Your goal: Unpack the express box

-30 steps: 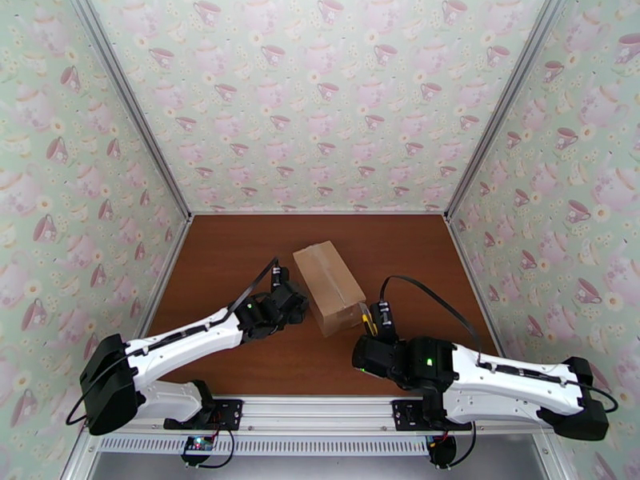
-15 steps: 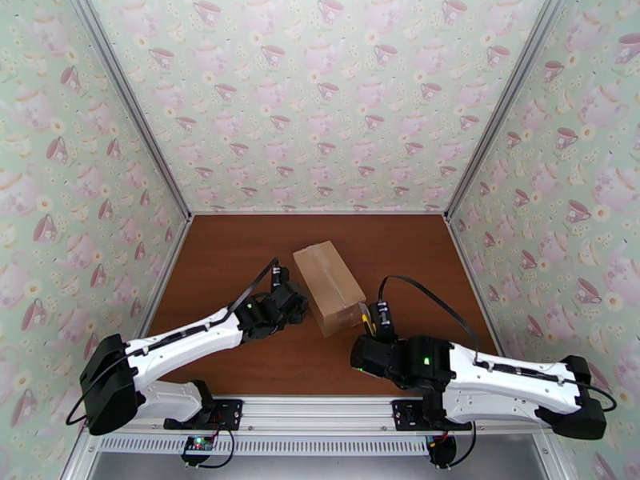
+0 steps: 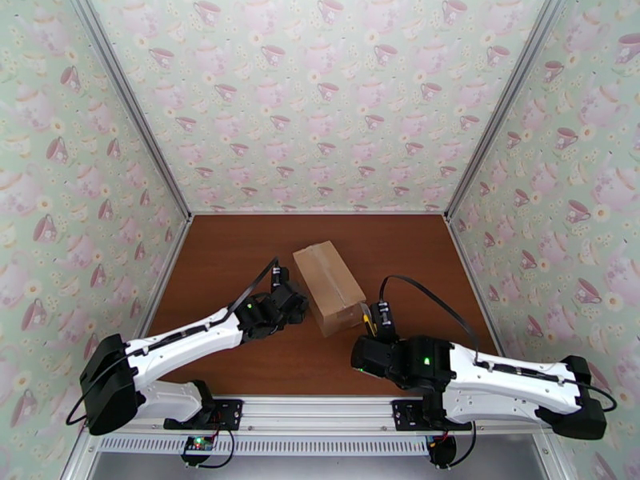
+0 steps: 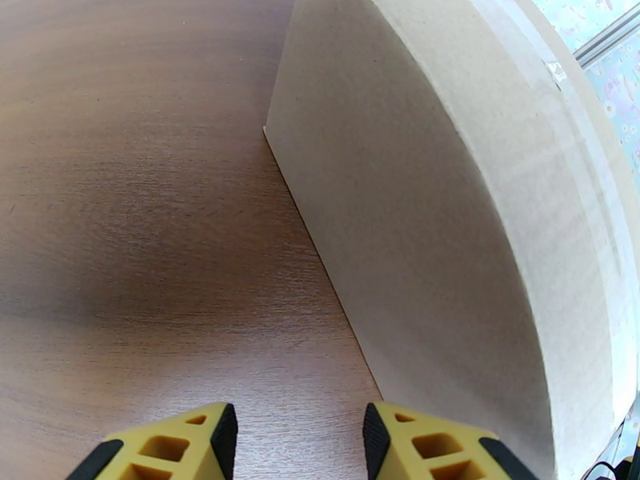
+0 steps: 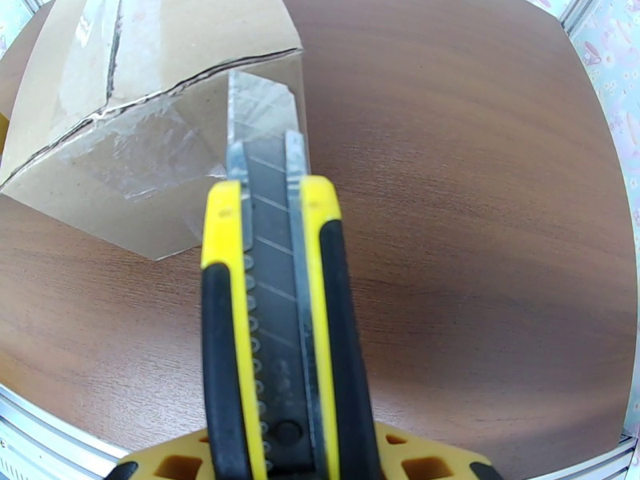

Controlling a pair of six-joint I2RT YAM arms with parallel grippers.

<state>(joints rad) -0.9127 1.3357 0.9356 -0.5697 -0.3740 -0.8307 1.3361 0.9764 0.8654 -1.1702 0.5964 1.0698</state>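
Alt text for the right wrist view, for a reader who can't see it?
A yellow-and-black utility knife, held in the right gripper, points its extended blade at the taped near end of the express box. The box sits closed on a brown wooden table.

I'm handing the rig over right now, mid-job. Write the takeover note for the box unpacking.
The left gripper is open and empty, low over the table beside the left long side of the express box.
The right gripper is shut on a utility knife with the blade out. Its tip is at the box's near end by the tape; contact can't be confirmed.
The box sits mid-table at an angle, with its flaps closed and taped.
Done: knife in hand and lined up.
Left: slit the tape, open the flaps, take out the contents.
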